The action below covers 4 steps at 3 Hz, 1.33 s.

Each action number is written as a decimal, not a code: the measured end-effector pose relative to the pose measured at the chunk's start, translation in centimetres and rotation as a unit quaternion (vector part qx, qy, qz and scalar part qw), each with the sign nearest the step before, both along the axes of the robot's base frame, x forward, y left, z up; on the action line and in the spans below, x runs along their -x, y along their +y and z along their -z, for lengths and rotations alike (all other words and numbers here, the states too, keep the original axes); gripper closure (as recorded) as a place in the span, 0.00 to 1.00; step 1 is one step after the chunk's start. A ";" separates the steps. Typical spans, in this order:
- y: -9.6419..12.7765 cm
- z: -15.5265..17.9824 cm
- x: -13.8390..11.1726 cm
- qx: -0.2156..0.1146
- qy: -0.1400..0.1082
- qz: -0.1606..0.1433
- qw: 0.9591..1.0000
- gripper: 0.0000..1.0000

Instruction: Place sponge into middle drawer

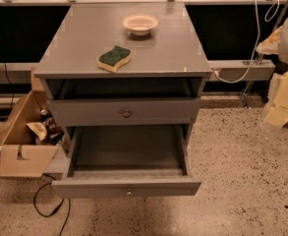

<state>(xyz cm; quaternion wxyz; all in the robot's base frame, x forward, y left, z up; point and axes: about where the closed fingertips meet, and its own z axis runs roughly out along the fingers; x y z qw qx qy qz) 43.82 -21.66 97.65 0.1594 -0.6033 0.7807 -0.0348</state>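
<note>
The sponge (114, 58), pale yellow with a dark green top, lies on the grey cabinet top (84, 33) near its front edge, left of centre. The middle drawer (127, 187) is pulled out wide below, showing its dark grey tray interior, which holds nothing, and a small brass knob on its narrow front. My gripper (279, 113) is a blurred pale shape at the right edge of the view, well right of the cabinet, above the floor and far from the sponge. It holds nothing that I can see.
A shallow cream bowl (140, 24) stands on the cabinet top behind the sponge. The taller drawer front with a knob (127, 113) sits above the open drawer. A cardboard box (23, 141) with clutter and a black cable (50, 205) lie on the floor at left. White cables (254, 43) hang at the right.
</note>
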 end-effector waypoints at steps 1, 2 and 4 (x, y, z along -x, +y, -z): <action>0.0 0.0 0.0 0.000 0.000 0.000 1.000 0.00; 1.9 1.1 -3.0 -0.035 -0.010 -0.005 0.999 0.00; 10.9 3.6 -15.1 -0.177 -0.050 -0.015 0.983 0.00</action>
